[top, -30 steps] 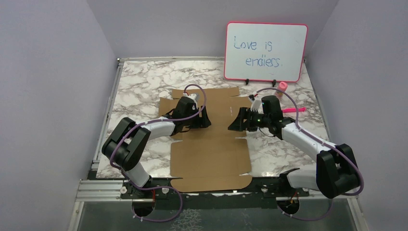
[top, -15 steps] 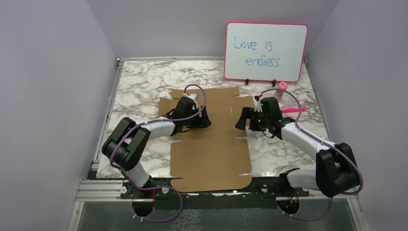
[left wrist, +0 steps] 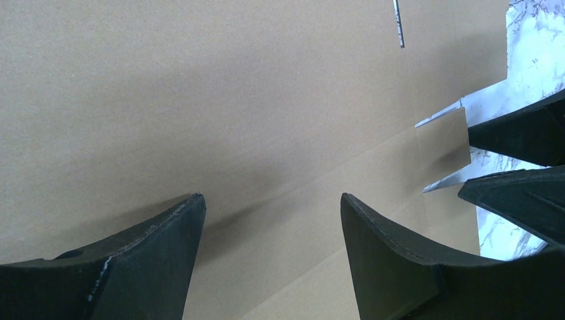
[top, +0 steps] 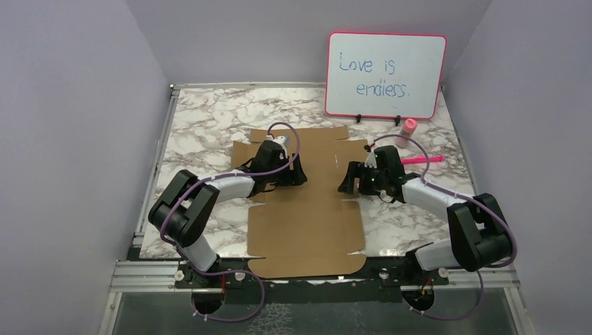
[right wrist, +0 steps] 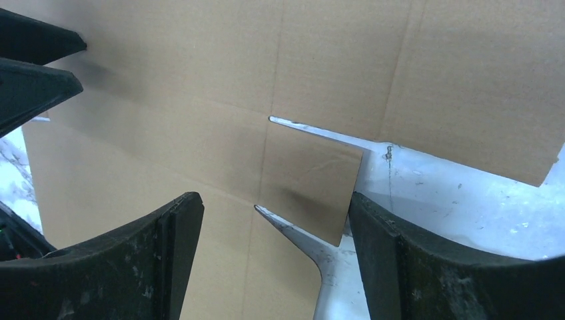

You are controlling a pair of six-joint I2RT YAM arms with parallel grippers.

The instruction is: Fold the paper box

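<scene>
The paper box [top: 307, 216] lies flat and unfolded on the marble table, a brown cardboard sheet with flaps and notches. My left gripper [top: 299, 172] hovers low over the sheet's left-middle part, open, with only bare cardboard [left wrist: 233, 100] between its fingers. My right gripper [top: 348, 180] is at the sheet's right edge, facing the left one, also open. In the right wrist view a small side tab [right wrist: 312, 181] between two slits lies between the open fingers of that gripper [right wrist: 273, 200], apart from both pads. In the left wrist view the left gripper [left wrist: 270, 200] holds nothing.
A pink-framed whiteboard [top: 385, 75] with blue writing stands at the back right. A pink marker [top: 423, 160] and a small pink-capped object [top: 410, 126] lie right of the sheet. Lavender walls enclose the marble table [top: 209, 118] on three sides.
The right arm has drawn its elbow inward and its gripper has shifted slightly down and left at the sheet's right edge. The left arm and the cardboard have not moved.
</scene>
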